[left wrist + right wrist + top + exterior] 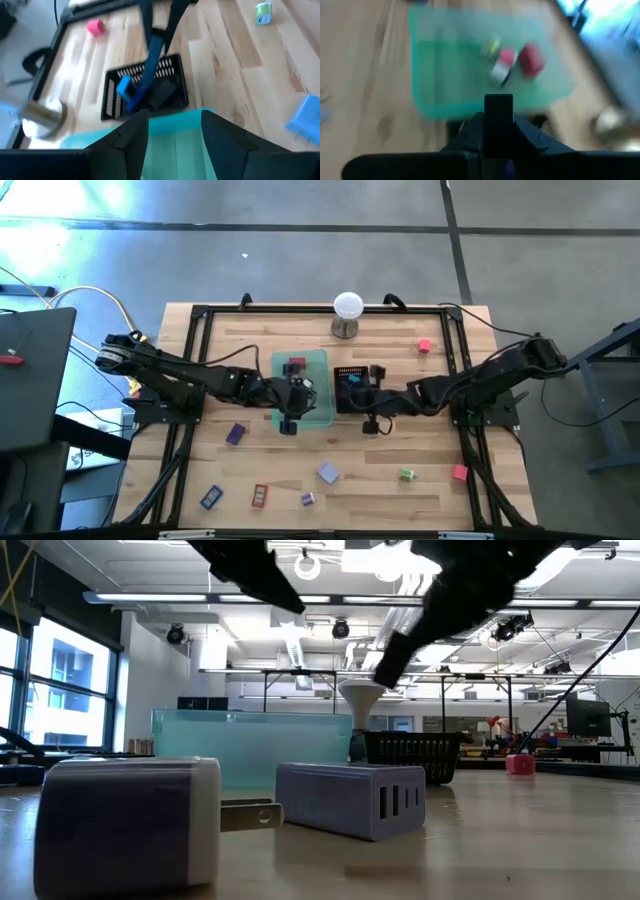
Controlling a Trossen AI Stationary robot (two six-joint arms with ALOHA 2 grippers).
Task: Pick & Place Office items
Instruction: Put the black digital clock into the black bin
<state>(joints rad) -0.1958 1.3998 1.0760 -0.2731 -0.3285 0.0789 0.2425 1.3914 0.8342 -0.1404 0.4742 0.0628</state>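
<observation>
My left gripper (291,393) hangs open above the translucent green tray (318,412), its fingers (127,145) partly apart with only the tray's floor between them. A red item (296,366) lies in that tray, and the right wrist view shows a red (530,58), a pink-white (504,62) and a yellow-green item (491,46) there. My right gripper (499,107) is shut over the black mesh tray (345,402), which holds a blue item (124,88) and a black one (162,94). Whether it touches them I cannot tell.
Loose items lie on the wooden table: pink (425,346), pink (459,472), green (406,474), a pale blue charger (328,472), purple (236,433), blue (211,497), red (260,496). A white ball on a metal stand (347,310) is at the far edge. A black frame (200,315) rims the table.
</observation>
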